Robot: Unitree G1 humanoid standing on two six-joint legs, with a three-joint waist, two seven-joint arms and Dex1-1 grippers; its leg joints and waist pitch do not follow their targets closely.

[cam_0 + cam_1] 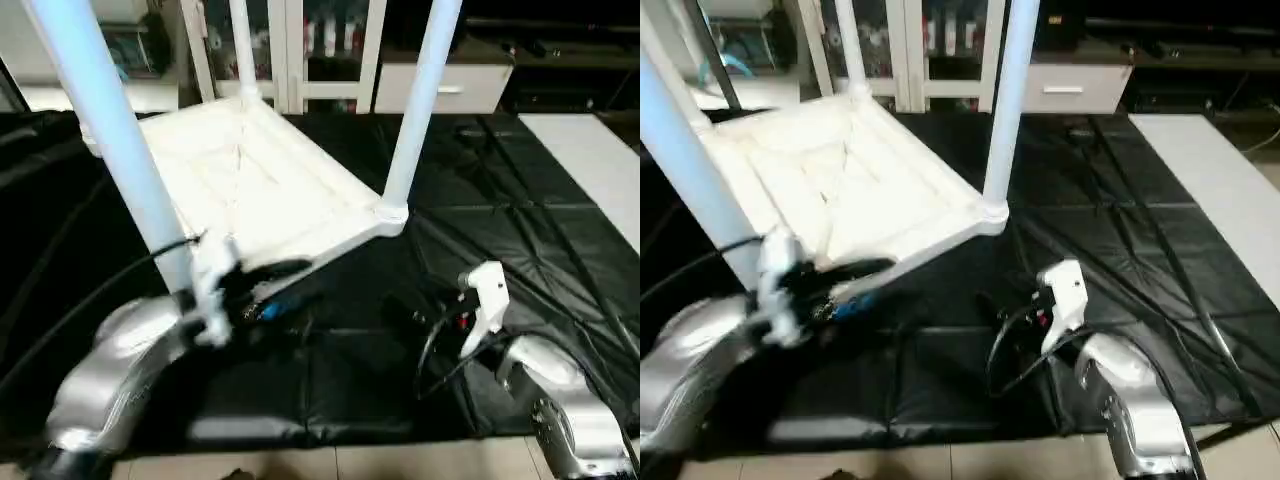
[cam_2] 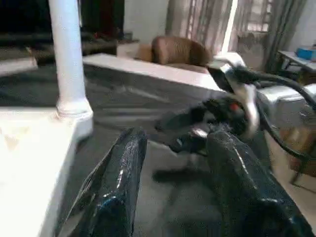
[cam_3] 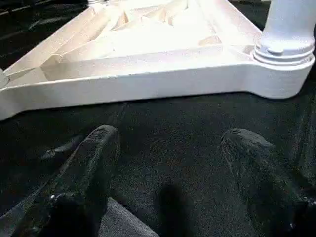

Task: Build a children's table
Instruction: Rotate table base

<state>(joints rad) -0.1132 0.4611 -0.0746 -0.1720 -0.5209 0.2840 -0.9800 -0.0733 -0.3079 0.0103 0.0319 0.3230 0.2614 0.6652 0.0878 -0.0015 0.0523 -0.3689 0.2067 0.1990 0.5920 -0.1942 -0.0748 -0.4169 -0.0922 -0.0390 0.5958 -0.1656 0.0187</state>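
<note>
While the large white plastic square tabletop (image 1: 250, 185) lies upside down on the black-covered work table (image 1: 520, 230), ribbed underside facing up, 4 long white tapered tube legs rise from its corner sockets. 1 stands at the near left corner (image 1: 110, 130), 1 at the near right corner (image 1: 415, 110), and 1 at the far corner (image 1: 243, 45). The far left corner holds the 4th leg.

The left gripper (image 1: 270, 290) hovers just beside the near edge of the tabletop, next to the near left leg. In the left wrist view its 2 black fingers (image 2: 116, 182) stand apart with nothing between them. The right gripper (image 3: 168, 163) sits low over the black cover, near the front edge of the tabletop and the near right leg's socket (image 3: 284, 52). Its fingers are spread wide and hold nothing.

Judging by this, leg fitting looks nearly or fully done, and both hands are free. The next move likely calls for checking that each leg is seated, then gripping the tabletop's edge on both sides to turn the table upright.
</note>
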